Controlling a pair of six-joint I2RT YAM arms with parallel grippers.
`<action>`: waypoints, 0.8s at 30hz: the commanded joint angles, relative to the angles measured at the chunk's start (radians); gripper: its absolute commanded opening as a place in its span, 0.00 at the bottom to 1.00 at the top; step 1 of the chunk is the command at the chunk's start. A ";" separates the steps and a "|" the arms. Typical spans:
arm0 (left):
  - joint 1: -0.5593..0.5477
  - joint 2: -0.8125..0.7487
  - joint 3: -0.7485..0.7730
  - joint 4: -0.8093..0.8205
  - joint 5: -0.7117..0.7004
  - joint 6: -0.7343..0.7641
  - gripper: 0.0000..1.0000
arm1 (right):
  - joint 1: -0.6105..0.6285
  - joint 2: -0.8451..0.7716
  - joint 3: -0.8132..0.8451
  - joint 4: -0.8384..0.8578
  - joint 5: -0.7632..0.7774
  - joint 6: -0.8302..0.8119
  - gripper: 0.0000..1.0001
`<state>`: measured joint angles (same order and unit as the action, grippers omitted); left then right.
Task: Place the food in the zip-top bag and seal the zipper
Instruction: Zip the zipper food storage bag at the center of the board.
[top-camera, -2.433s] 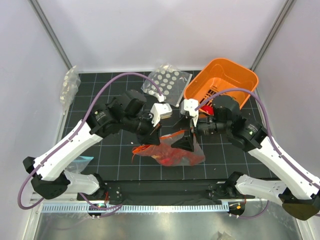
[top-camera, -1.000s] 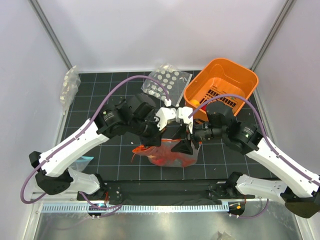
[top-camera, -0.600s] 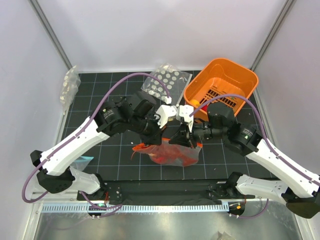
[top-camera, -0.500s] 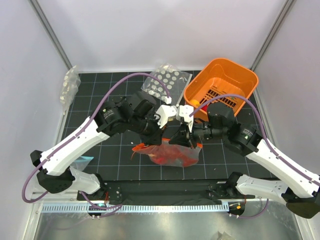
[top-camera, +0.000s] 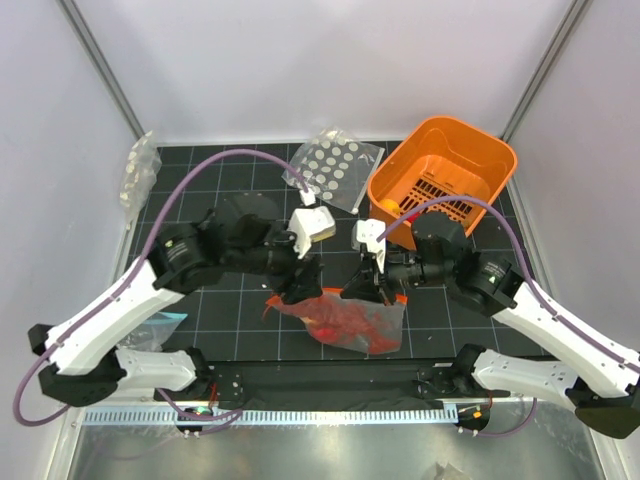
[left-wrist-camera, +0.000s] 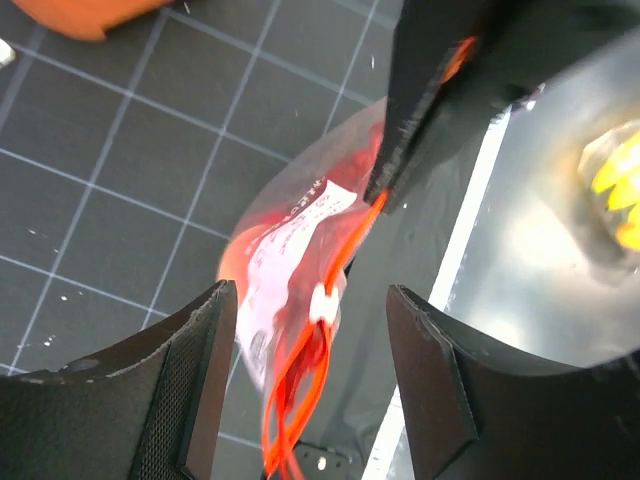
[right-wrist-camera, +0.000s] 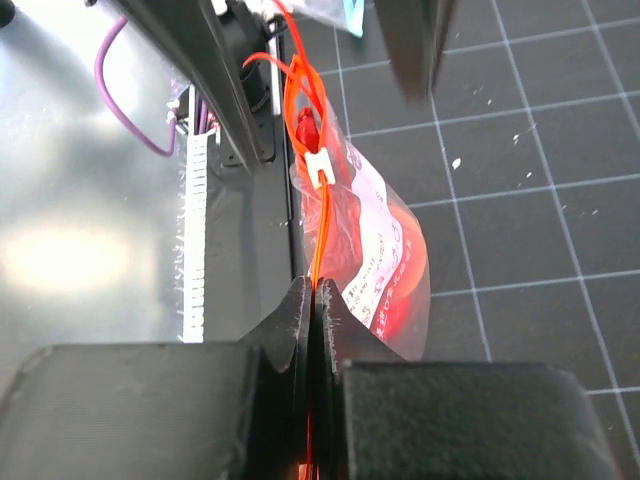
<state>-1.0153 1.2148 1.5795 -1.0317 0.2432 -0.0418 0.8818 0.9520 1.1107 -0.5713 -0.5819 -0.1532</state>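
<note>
From where I stand, the filling looks done or nearly so. The clear plastic zip-top bag hangs between the two arms, over the near edge of the black gridded mat. A mass of red toy food shows through its wall. Thin red strands trail at the bag's left end. I cannot tell whether they are tentacles poking out of the mouth.

The right gripper has its fingers pressed tight together on the narrow orange-red zipper strip and holds the bag up by that edge. The left gripper has its fingers spread apart, one on each side of the strip and gripping nothing. The small white slider clip sits right between them.

The sealing is what remains, I judge. Between the right gripper and the clip the strip runs as a single line, which looks closed. Past the clip it splits into loose loops, so that stretch appears open. A small round orange ball sits in the near corner of the orange slotted plastic basket. If it counts as food, it is not bagged yet.
</note>
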 joint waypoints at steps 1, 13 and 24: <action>-0.005 -0.069 -0.047 0.117 -0.042 -0.029 0.65 | 0.005 -0.032 0.001 0.024 -0.022 0.023 0.01; -0.005 -0.086 -0.102 0.071 0.004 -0.014 0.71 | 0.005 -0.058 0.012 0.019 -0.033 0.034 0.01; -0.005 -0.074 -0.138 0.094 0.094 -0.018 0.64 | 0.005 -0.078 0.017 0.019 -0.027 0.043 0.01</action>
<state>-1.0153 1.1408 1.4536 -0.9764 0.2775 -0.0666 0.8825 0.9066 1.1007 -0.6075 -0.5907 -0.1257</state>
